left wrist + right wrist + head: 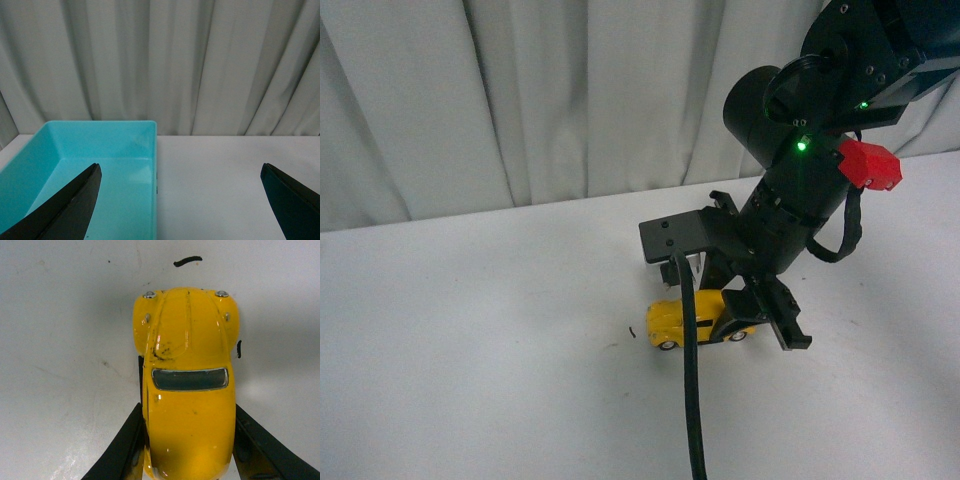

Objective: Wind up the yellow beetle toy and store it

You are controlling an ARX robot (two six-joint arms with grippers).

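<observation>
One yellow beetle toy (667, 322), one teal bin (100, 131), two grippers.
Toy stood on its wheels on the white table (470, 360), rear held between the right gripper (190, 460) fingers (125, 445), which closed against both flanks. Left gripper (180, 200) spread wide over the bin's near corner; bin's visible interior showed only teal floor. Two small black marks (187, 260) lay beside the toy's nose.

The car (665, 320) is small, shiny and yellow, with dark windows and black scuffs on its hood. It stands on its wheels on the table (470, 350), away from the back edge.
</observation>
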